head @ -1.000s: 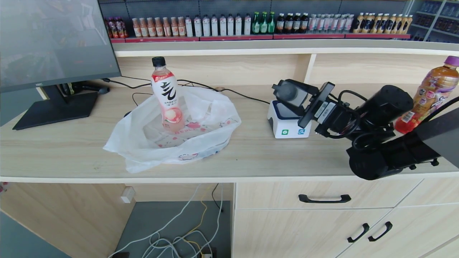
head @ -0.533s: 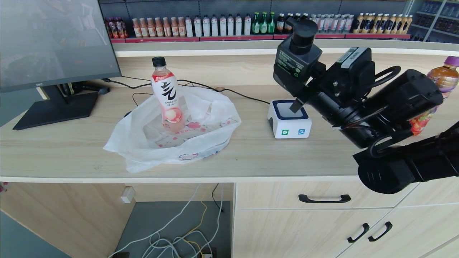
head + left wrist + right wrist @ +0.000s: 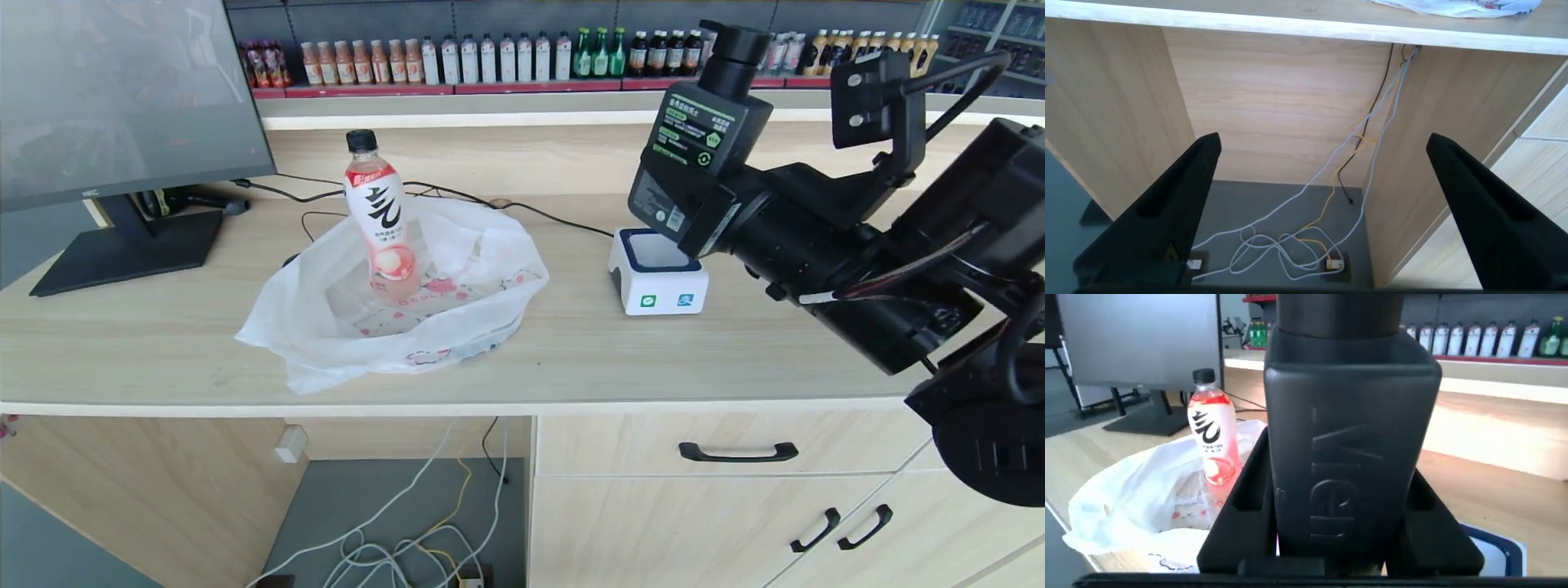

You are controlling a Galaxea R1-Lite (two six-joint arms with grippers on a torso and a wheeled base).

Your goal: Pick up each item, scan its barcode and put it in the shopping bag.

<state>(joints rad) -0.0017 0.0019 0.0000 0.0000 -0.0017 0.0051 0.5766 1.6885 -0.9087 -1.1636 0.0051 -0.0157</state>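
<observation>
My right gripper (image 3: pixel 704 214) is shut on a black square bottle (image 3: pixel 699 143) with a green label and holds it tilted in the air just above the white barcode scanner (image 3: pixel 658 282). In the right wrist view the black bottle (image 3: pixel 1349 441) stands between the fingers (image 3: pixel 1245 498). A white shopping bag (image 3: pixel 392 322) lies open on the counter left of the scanner, with a pink drink bottle (image 3: pixel 380 219) upright inside it. My left gripper (image 3: pixel 1323 216) hangs open below the counter edge, holding nothing.
A monitor (image 3: pixel 114 90) on a black stand occupies the counter's far left. Cables (image 3: pixel 457 196) run behind the bag. A shelf of bottles (image 3: pixel 571 53) lines the back wall. Drawers (image 3: pixel 739 451) sit under the counter, and loose cables (image 3: pixel 1315 237) lie on the floor.
My right arm has raised the black bottle from low beside the scanner to upright above it. The arm now covers the orange bottle at the right.
</observation>
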